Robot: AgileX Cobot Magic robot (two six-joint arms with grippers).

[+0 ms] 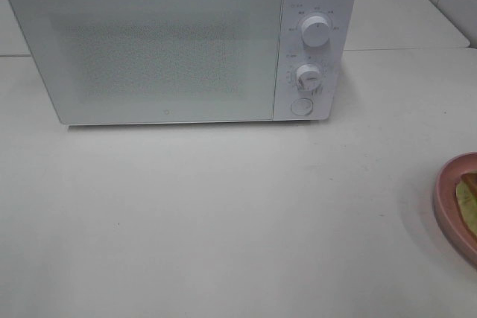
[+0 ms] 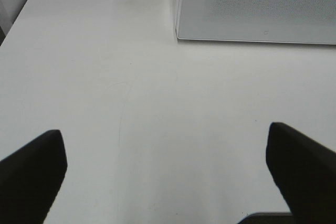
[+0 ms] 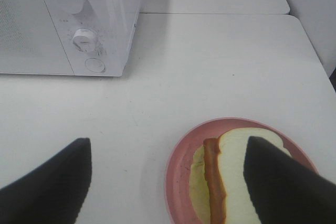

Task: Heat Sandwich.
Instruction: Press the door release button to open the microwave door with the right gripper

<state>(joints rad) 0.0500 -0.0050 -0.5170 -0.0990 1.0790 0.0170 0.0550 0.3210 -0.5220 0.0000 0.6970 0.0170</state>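
The microwave (image 1: 164,46) stands at the back of the tabletop (image 1: 223,221) with its door shut, barring the way inside. In front of the microwave the tabletop lies open for passage. Off its front right, the pink plate (image 1: 449,199) carrying the sandwich (image 3: 236,182) occupies the edge.

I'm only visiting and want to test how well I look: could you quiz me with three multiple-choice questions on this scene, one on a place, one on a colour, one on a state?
1. Where does the sandwich lie? A in a bowl; B on the plate; C on a tray.
2. What colour is the plate? A blue; B green; C pink.
3. How is the door of the microwave? A shut; B wide open; C taken off.
Answers: 1 B, the bread rests inside the plate's rim; 2 C, its rim shows pink; 3 A, the door sits flush with the front.
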